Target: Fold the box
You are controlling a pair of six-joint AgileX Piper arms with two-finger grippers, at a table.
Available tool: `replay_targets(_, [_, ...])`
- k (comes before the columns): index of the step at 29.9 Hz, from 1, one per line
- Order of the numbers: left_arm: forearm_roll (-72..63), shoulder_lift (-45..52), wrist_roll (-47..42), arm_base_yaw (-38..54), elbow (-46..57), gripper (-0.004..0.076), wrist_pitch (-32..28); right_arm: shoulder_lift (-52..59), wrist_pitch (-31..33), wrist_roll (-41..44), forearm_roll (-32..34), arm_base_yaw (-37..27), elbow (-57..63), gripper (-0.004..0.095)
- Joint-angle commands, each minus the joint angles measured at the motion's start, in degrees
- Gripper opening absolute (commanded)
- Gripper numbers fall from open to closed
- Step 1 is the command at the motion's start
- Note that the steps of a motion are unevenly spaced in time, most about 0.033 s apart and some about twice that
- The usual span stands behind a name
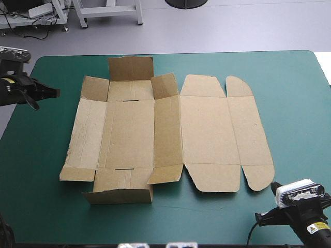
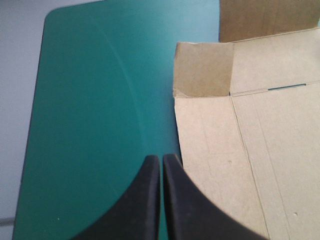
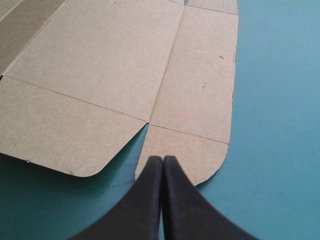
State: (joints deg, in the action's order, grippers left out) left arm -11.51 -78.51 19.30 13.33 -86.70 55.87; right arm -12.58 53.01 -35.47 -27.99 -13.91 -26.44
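The brown box lies as a cut sheet in the middle of the teal-green table, mostly flat, with a few flaps on its left half raised a little. My left gripper is shut and hovers off the sheet's far left corner; in the left wrist view its tips sit just beside the box's left edge. Shut as well, my right gripper stays near the table's front right. In the right wrist view its tips point at the rounded front right flap of the box.
Bare teal-green cover stretches to the right of the sheet and along the front edge. The table's left edge runs close beside my left gripper.
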Motion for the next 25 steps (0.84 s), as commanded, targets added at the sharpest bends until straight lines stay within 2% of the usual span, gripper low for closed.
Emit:
replay_targets(1, [-11.4,-1.5,5.0,8.3,-2.1,0.0018,0.2,-0.6,-3.3,-0.4,-1.0,0.2,-1.6,-0.0024])
replay_targets(6, [-23.4,-7.3,12.0,16.1,-2.1,0.0018,11.1,-0.6,-3.3,-0.4,-0.8,0.2,-1.6,-0.0024])
replay_targets(9, [-24.8,-11.5,14.9,18.2,-1.9,0.0018,17.9,-0.6,-3.4,-0.4,-0.6,0.2,-1.6,-0.0024])
replay_targets(25, [-27.8,-21.6,15.0,17.1,5.9,0.0017,18.0,-0.6,-3.7,-0.4,1.0,0.2,-1.6,-0.0024])
